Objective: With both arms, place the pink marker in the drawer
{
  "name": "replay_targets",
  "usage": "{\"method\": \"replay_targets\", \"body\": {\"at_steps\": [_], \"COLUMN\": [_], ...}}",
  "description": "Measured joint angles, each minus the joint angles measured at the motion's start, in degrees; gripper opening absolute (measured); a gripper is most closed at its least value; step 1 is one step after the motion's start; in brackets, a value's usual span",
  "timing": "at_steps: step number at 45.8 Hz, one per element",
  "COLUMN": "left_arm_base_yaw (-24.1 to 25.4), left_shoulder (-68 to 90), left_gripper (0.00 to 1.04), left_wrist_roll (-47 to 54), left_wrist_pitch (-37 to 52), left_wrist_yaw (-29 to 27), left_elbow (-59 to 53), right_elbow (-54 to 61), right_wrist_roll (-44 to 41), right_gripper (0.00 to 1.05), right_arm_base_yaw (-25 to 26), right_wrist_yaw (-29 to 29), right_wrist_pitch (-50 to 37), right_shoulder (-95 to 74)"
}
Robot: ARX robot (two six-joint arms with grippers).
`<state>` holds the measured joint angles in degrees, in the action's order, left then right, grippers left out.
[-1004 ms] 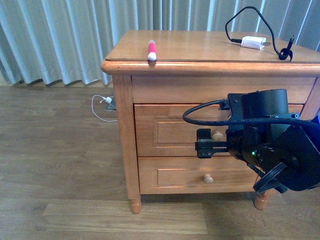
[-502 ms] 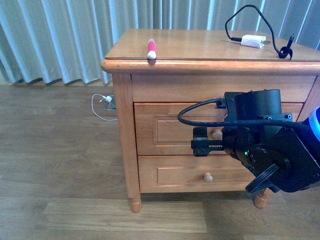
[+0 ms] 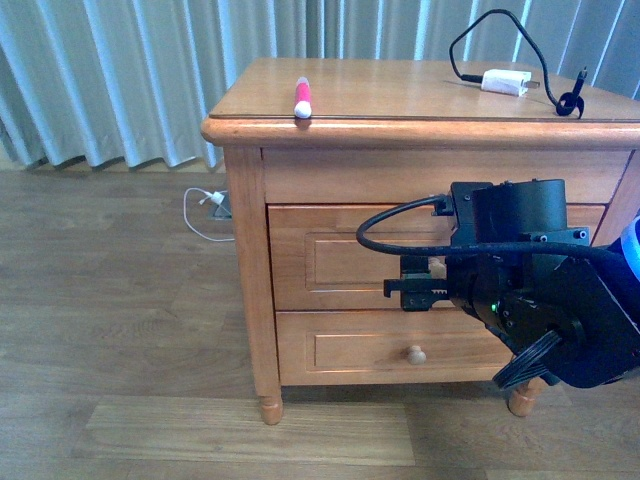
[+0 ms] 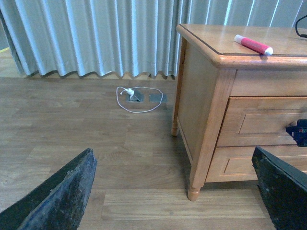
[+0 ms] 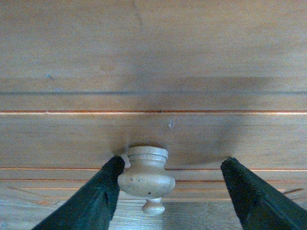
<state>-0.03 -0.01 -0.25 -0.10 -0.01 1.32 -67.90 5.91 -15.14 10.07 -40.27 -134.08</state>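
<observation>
Well, the pink marker (image 3: 303,98) lies on the nightstand's worktop (image 3: 400,85), close to the front edge and towards the left corner, with its white end pointing at that edge. Nothing touches it. Under it, the drawer (image 3: 340,262) looks shut, its front flush with the frame. My right arm (image 3: 540,290) is up against that front, and my right jaws stand wide around the round knob (image 5: 146,177). One finger (image 5: 96,201) sits just beside the knob, though I cannot tell if it touches; the other finger (image 5: 254,201) is well apart from it. My left jaws are wide too, gripping nothing, their fingers (image 4: 62,196) hanging over the wooden floor (image 3: 120,330) to the left of the nightstand. The lower drawer (image 3: 350,350) is closed beneath. At the back right of the worktop rests a white charger (image 3: 505,83) with its black cable (image 3: 470,40). A white cord (image 3: 200,225) lies on the floor before the curtains (image 3: 120,80).
</observation>
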Motion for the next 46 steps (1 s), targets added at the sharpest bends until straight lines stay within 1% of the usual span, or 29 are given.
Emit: {"method": "replay_targets", "body": {"at_steps": [2, 3, 4, 5, 9, 10, 11, 19, 30, 36, 42, 46], "left_arm_base_yaw": [0.0, 0.0, 0.0, 0.0, 0.0, 0.0, 0.0, 0.0, 0.0, 0.0, 0.0, 0.0], "left_shoulder": [0.0, 0.0, 0.0, 0.0, 0.0, 0.0, 0.0, 0.0, 0.0, 0.0, 0.0, 0.0], "left_gripper": [0.99, 0.99, 0.99, 0.99, 0.99, 0.99, 0.99, 0.99, 0.99, 0.99, 0.99, 0.99], "left_wrist_roll": [-0.02, -0.02, -0.02, 0.0, 0.0, 0.0, 0.0, 0.0, 0.0, -0.02, 0.0, 0.0], "left_wrist_pitch": [0.0, 0.0, 0.0, 0.0, 0.0, 0.0, 0.0, 0.0, 0.0, 0.0, 0.0, 0.0], "left_wrist_yaw": [0.0, 0.0, -0.02, 0.0, 0.0, 0.0, 0.0, 0.0, 0.0, 0.0, 0.0, 0.0], "left_elbow": [0.0, 0.0, 0.0, 0.0, 0.0, 0.0, 0.0, 0.0, 0.0, 0.0, 0.0, 0.0], "right_elbow": [0.11, 0.15, 0.17, 0.26, 0.42, 0.57, 0.76, 2.34, 8.81, 13.99, 21.49, 24.13], "right_wrist_roll": [-0.07, 0.0, 0.0, 0.11, 0.46, 0.72, 0.96, 2.54, 5.38, 6.47, 6.75, 6.47], "right_gripper": [0.57, 0.52, 0.5, 0.45, 0.31, 0.27, 0.25, 0.24, 0.24, 0.24, 0.24, 0.24], "right_arm_base_yaw": [0.07, 0.07, 0.07, 0.02, -0.04, -0.07, -0.07, 0.07, -0.15, -0.52, -0.66, -0.63], "right_wrist_yaw": [-0.07, -0.22, -0.26, -0.35, -1.2, -1.31, -1.4, -2.58, -3.74, -4.7, -6.75, -7.39], "right_wrist_pitch": [-0.09, -0.09, -0.09, -0.11, -0.13, -0.13, -0.09, 2.6, 5.62, 7.26, 7.23, 7.23], "right_shoulder": [0.0, 0.0, 0.0, 0.0, 0.02, 0.04, 0.2, 2.25, 7.48, 11.58, 16.76, 18.6]}}
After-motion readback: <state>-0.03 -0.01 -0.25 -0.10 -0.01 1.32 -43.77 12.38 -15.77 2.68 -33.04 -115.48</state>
